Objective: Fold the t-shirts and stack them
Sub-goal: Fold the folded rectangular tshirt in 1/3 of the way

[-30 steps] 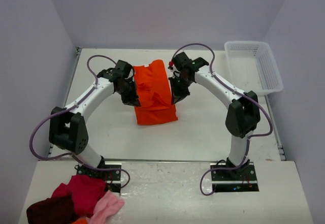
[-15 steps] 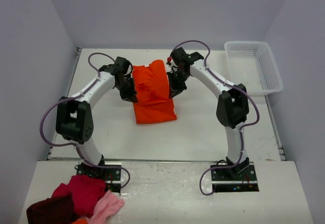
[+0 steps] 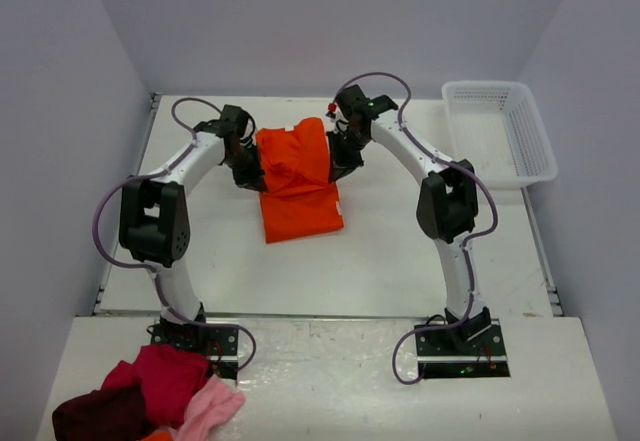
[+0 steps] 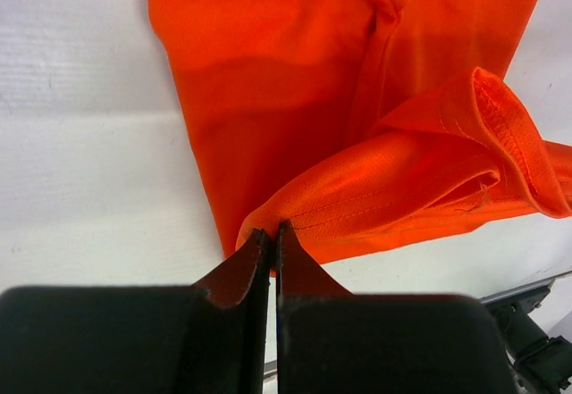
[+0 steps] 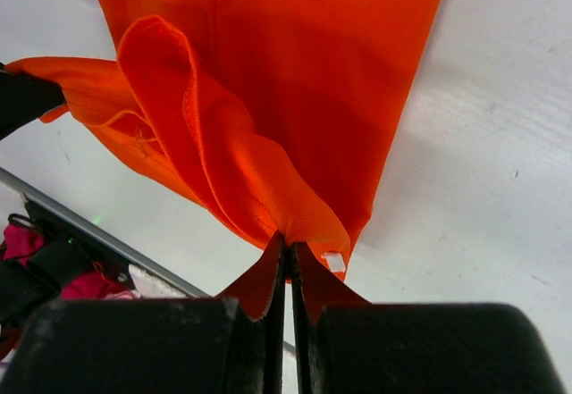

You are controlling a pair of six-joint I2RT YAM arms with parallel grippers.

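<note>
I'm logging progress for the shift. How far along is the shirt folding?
Done: the orange t-shirt already lies as a narrow strip. In hand: the left gripper and right gripper each pinch an edge, lifted above the lower layer, mid-fold. Left: laying it flat, then the pile of garments by the left base; no stack shows yet.

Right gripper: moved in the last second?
Yes. The right gripper, shut on the orange t-shirt, has gone toward the far edge of the table and slightly left, away from the white basket.

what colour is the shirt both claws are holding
Bright orange all over; the shirt shows best in the left wrist view.
</note>
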